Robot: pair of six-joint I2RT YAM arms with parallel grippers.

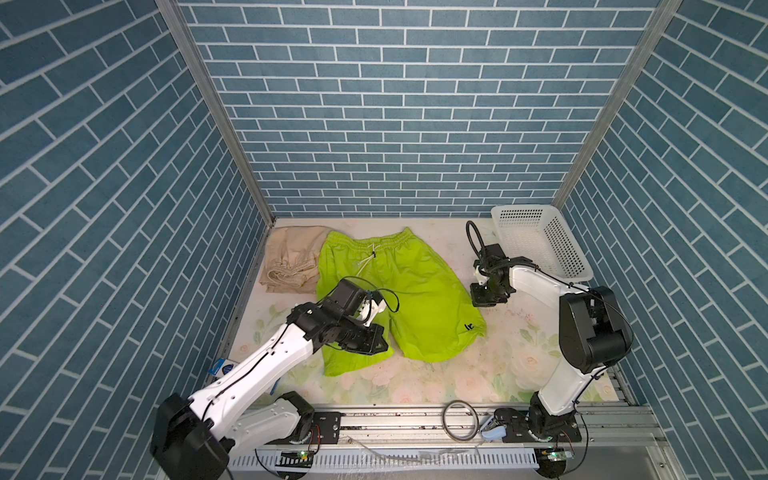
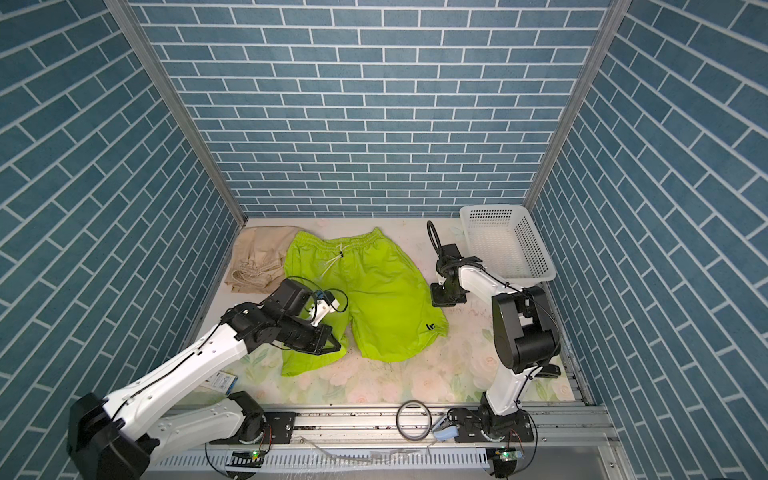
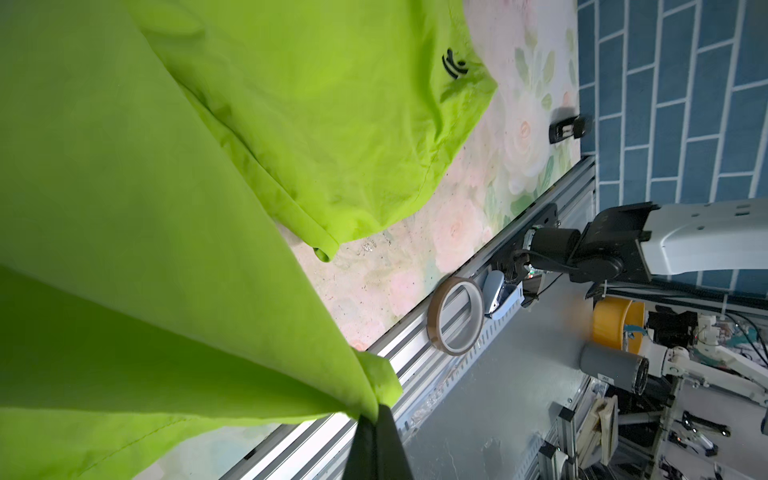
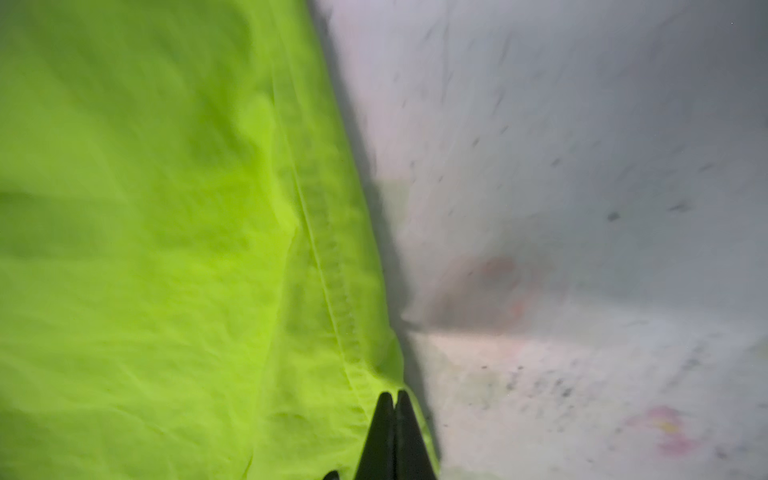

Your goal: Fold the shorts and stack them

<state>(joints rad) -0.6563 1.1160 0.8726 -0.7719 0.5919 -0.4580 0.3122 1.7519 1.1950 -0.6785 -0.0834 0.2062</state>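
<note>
the lime-green shorts (image 1: 399, 286) lay spread on the floral surface (image 1: 478, 374) in both top views, with the waistband toward the back wall, the white drawstring (image 1: 368, 262) on the front panel and the dark logo (image 1: 469, 327) near one leg hem. the beige shorts (image 1: 291, 257) lay bunched in the far left corner, their edge meeting the lime-green pair. the left jaws were clamped on a hem corner of the lime-green shorts; in the left wrist view the cloth was gathered at the tips and drawn up off the surface. the right jaws stood together at the side edge of the same shorts; whether cloth was pinched between them could not be told. the white basket (image 1: 523, 209) stood in the far right corner, apart from both pairs
</note>
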